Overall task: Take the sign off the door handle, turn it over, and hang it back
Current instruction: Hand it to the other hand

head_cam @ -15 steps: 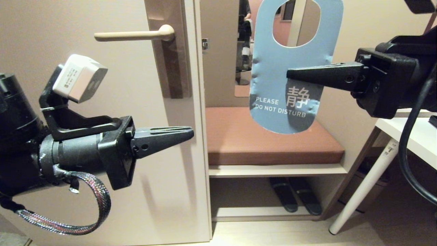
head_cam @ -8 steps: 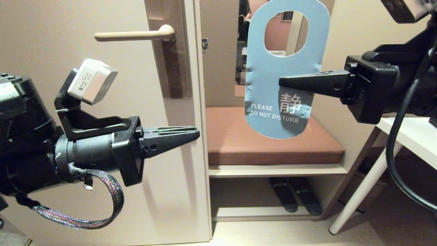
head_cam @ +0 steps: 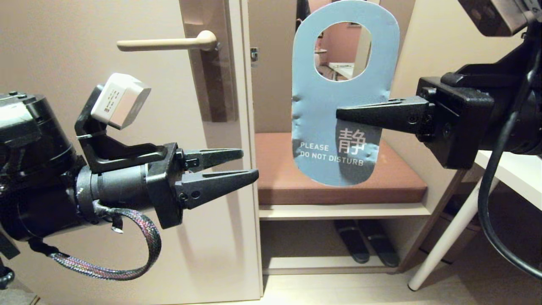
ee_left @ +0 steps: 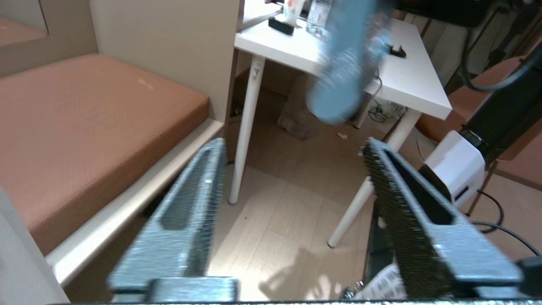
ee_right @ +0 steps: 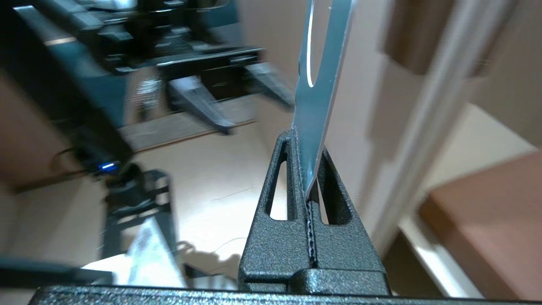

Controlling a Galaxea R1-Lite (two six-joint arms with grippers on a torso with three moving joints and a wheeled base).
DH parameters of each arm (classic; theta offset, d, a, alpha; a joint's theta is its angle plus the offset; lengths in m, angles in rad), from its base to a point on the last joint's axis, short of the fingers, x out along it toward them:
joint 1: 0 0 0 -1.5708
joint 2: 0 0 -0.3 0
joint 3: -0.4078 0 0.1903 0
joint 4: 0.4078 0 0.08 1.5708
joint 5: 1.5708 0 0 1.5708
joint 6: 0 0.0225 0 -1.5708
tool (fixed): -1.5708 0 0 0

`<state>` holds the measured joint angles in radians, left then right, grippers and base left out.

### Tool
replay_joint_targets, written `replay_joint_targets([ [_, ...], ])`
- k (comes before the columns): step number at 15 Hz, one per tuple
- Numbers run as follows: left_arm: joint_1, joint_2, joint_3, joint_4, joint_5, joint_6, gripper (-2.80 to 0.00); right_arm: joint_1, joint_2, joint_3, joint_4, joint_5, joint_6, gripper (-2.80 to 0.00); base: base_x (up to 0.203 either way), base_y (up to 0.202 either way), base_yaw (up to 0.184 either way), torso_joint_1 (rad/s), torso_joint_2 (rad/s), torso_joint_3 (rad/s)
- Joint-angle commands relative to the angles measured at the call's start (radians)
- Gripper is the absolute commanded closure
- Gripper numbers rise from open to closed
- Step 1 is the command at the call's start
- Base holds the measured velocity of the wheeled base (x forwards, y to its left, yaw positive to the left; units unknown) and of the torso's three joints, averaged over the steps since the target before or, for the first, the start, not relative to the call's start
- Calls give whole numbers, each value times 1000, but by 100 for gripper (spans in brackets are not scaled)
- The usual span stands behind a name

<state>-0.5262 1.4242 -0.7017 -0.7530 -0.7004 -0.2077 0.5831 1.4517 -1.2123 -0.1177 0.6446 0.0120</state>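
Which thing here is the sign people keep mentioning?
Start at the cream door, then look right past its edge, above the brown cushioned bench. The sign hangs there, pinched by the right gripper: the only blue card, holed, reading PLEASE DO NOT DISTURB.

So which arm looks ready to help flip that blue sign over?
The left. Its gripper stands open and empty, pointing at the sign from the door side. The right gripper is shut on the sign's edge, blue side showing, so it cannot regrip alone. The door handle is bare.
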Motion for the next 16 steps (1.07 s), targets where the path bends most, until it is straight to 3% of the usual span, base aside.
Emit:
replay_joint_targets([
  [1, -3, 26, 1, -33, -7, -4, -280, 6, -1, 0, 0, 37, 0, 0, 0, 0, 0, 0, 0, 0],
  [7, -67, 35, 3, -57, -48, -17, -280, 9, 28, 1, -21, 157, 0, 0, 0, 0, 0, 0, 0, 0],
  [9, -91, 35, 2, -59, -48, -68, -280, 9, 58, 8, -95, 162, 4, 0, 0, 0, 0, 0, 0, 0],
  [14, -108, 76, -8, -120, -48, -101, -280, 52, 104, 28, -287, 181, 172, 0, 0, 0, 0, 0, 0, 0],
  [16, -127, 84, -13, -147, -48, -128, -280, 60, 111, 37, -313, 181, 190, 0, 0, 0, 0, 0, 0, 0],
])
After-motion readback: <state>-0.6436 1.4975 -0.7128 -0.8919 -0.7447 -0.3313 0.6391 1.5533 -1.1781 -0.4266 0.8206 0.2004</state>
